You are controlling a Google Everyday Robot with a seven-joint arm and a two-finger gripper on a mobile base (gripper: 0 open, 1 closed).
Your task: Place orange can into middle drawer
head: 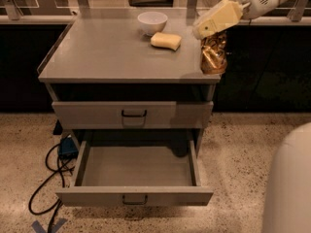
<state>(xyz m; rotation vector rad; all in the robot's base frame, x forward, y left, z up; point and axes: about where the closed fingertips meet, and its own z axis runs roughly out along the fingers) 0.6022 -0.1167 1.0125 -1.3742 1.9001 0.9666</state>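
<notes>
**Orange can under the end effector at the desk's 3 o'clock edge**
The end effector is set directly over the can, probably so that the can may be carried down to the middle drawer, which stands open at 6 o'clock, well apart. The can's top is hidden, as the end effector is closed on it. The arm is cut off at 1 o'clock.

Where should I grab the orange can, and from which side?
Around its upper body, coming from above and the right. The orange can is held up at the right front edge of the cabinet top, with the gripper closed on its top, and the yellow sponge sits to its left.
</notes>
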